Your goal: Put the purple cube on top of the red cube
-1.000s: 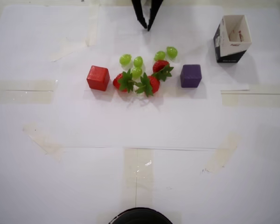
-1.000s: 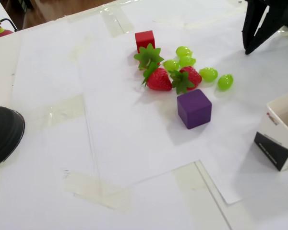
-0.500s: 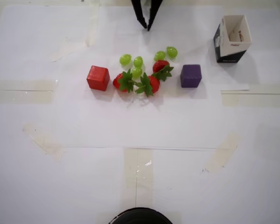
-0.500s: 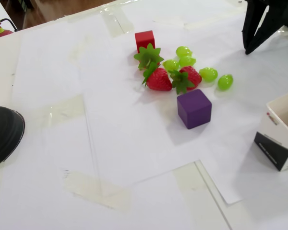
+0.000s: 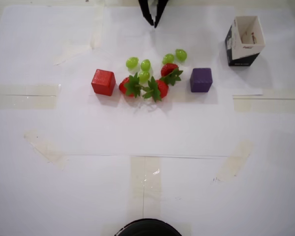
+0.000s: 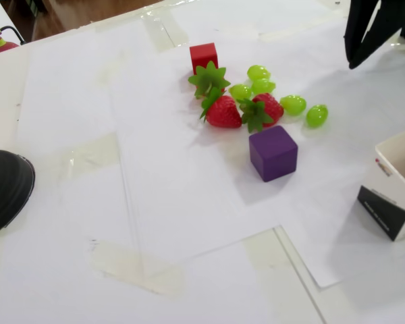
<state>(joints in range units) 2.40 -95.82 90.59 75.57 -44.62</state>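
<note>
The purple cube [image 5: 201, 79] [image 6: 273, 152] rests on the white paper, to the right of a fruit cluster in the overhead view. Left of that cluster sits the red cube [image 5: 103, 82] [image 6: 204, 56], nothing on top of it. My gripper [image 5: 153, 23] [image 6: 352, 65] hangs at the far edge of the table, behind the fruit and well apart from both cubes. Its black fingertips meet at a point with nothing between them, so it is shut. Only the finger ends show.
Red strawberries [image 5: 157, 88] [image 6: 223, 112] with green leaves and several green grapes [image 5: 145, 65] [image 6: 293, 104] lie between the cubes. An open black-and-white box [image 5: 244, 40] [image 6: 395, 196] stands near the purple cube. A black round object [image 5: 147, 228] [image 6: 3, 189] sits at the near table edge.
The gripper has drawn back a little toward the far edge of the table. Cubes, fruit and box have not moved.
</note>
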